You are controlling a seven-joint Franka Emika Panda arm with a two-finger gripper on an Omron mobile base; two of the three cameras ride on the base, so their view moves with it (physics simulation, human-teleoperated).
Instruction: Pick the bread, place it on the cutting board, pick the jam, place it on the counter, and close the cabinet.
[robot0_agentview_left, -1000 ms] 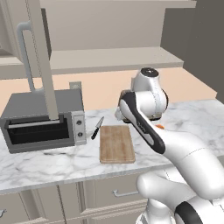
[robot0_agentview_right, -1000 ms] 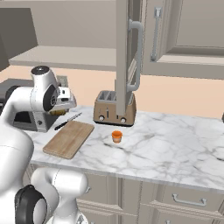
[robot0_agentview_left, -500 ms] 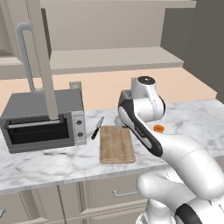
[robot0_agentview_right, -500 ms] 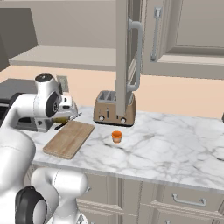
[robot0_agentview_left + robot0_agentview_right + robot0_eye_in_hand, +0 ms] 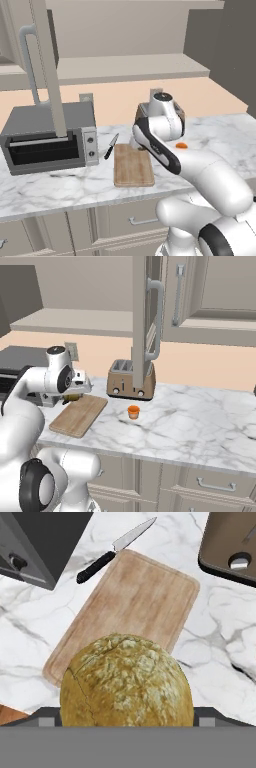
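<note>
Gripper (image 5: 75,392) holds the bread (image 5: 126,681) clamped, above the near end of the cutting board (image 5: 127,607); placement not yet made. An orange cup stands on the bench (image 5: 200,421), beside the toaster (image 5: 131,385). Cabinet (image 5: 144,321) door open, closing outstanding

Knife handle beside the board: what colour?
Black, on the knife; clearest in the hand view.

No readable text, label, brand or number appears on anything here.

Golden-brown bread (image 5: 126,682), light-brown cutting board (image 5: 135,602)
</note>
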